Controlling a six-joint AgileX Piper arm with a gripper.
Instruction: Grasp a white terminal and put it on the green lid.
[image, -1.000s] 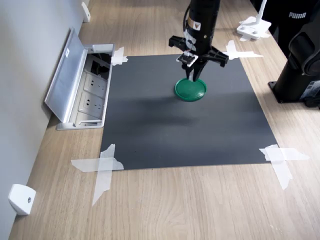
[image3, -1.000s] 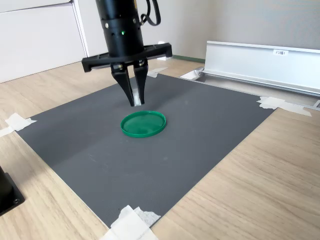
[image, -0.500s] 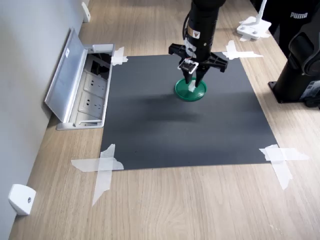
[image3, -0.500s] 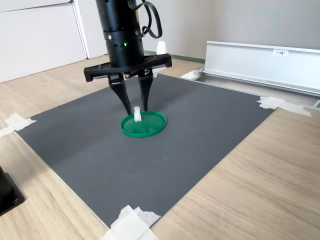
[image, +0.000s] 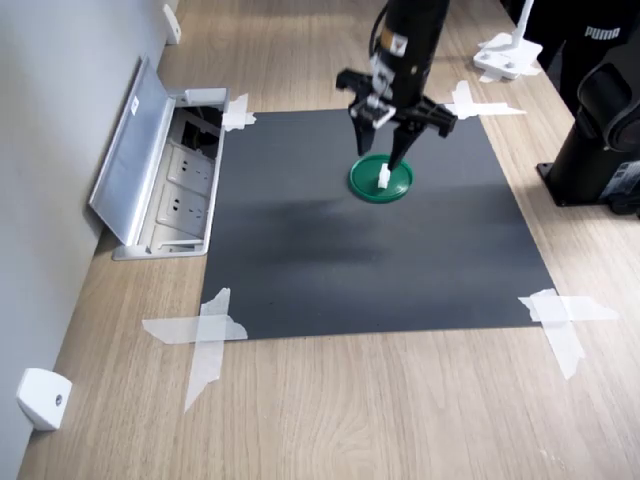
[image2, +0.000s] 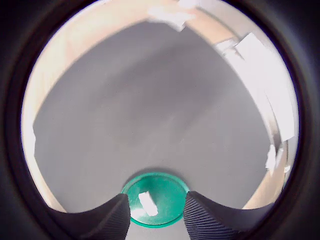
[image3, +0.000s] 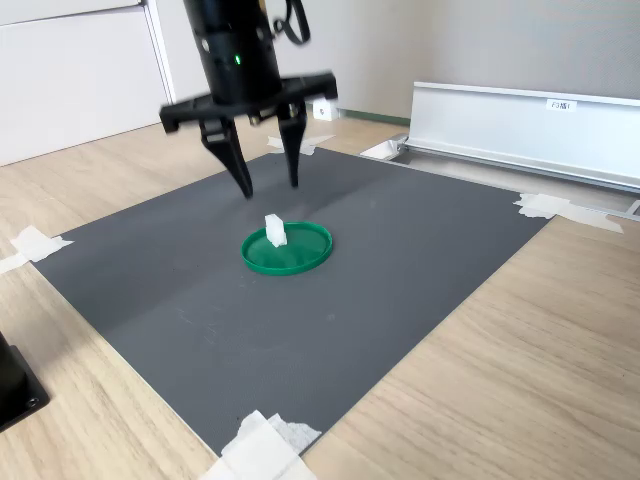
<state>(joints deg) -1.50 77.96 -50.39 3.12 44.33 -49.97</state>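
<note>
In the second exterior view the black gripper (image3: 267, 185) hung just above the flat round dark-green plastic lid (image3: 287, 249), its fingers (image3: 240, 165) spread and empty. The tiny white plastic terminal block (image3: 273, 229) stood upright on the lid's left half, free of the fingers. It looked light, rigid and easily toppled, so any regrasp would best pinch its two flat opposite sides low down.
</note>
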